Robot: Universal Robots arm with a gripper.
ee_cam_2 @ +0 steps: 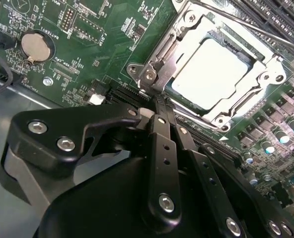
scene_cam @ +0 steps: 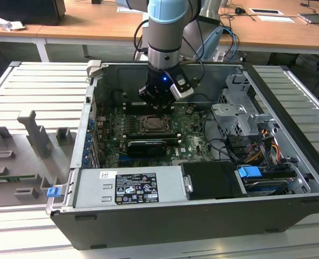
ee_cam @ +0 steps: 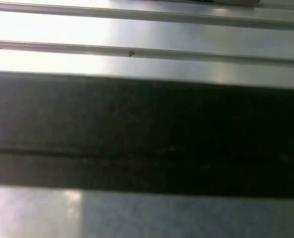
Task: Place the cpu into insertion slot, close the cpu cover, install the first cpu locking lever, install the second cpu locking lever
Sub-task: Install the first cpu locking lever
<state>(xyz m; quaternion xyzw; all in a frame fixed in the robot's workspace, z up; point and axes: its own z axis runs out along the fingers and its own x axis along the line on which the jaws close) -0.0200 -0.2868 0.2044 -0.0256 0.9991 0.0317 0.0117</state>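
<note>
Matt pale metal on cpu point(ee_cam_2: 214, 74), shiny steel cover point(ee_cam_2: 266, 82), glossy green board point(ee_cam_2: 87, 29), matt black gripper point(ee_cam_2: 159, 119)

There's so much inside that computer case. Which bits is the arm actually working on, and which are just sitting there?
Part of the job:
- cpu, seated in the insertion slot
- cpu cover, closed over it
- locking lever alongside the socket
- gripper, fingertips together at the cover's edge

Just sitting there:
- coin battery
- graphics card
- power supply
- drive cage
</note>
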